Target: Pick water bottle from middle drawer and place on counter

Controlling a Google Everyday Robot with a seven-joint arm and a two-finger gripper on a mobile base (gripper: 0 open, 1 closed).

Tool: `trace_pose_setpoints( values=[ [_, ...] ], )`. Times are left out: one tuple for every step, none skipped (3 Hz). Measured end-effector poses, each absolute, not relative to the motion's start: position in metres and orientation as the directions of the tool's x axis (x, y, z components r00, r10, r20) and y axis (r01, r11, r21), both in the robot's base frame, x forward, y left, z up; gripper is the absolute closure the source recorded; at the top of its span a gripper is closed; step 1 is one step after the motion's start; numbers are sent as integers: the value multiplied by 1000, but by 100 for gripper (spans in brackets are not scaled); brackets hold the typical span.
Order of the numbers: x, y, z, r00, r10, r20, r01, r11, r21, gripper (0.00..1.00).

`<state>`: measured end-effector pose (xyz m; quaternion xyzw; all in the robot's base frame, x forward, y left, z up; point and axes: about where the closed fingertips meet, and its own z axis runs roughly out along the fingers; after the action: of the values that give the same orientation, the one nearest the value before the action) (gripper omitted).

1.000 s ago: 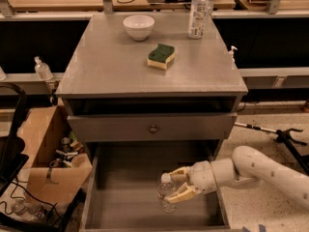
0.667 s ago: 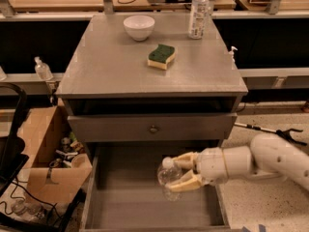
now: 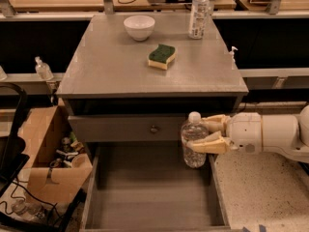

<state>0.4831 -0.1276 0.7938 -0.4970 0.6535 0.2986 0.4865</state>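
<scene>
My gripper (image 3: 206, 135) comes in from the right and is shut on the water bottle (image 3: 193, 141), a small clear ribbed bottle with a white cap. It holds the bottle upright above the right side of the open middle drawer (image 3: 149, 197), about level with the shallow drawer front (image 3: 125, 128). The bottle is below the edge of the grey counter (image 3: 116, 66).
On the counter stand a white bowl (image 3: 139, 27), a green and yellow sponge (image 3: 161, 56) and a taller labelled bottle (image 3: 199, 12). A cardboard box (image 3: 46, 149) of clutter sits on the floor at the left. The speckled floor (image 3: 260, 192) lies to the right.
My gripper has lifted the water bottle up out of the drawer, from near the drawer floor to near the drawer front, and moved a little right.
</scene>
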Motion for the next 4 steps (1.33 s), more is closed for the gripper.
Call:
trace_pose_setpoints(
  values=[
    [483,-127,794,-33,-357,-934,-941,326,-91,100],
    [506,-137,860,-76,-274,-959,-926,376,-34,100],
    [536,-151,929,-92,-214,-972,-898,440,-12,100],
    [580,-159,991,-68,-190,-979,-870,491,-35,100]
  ],
)
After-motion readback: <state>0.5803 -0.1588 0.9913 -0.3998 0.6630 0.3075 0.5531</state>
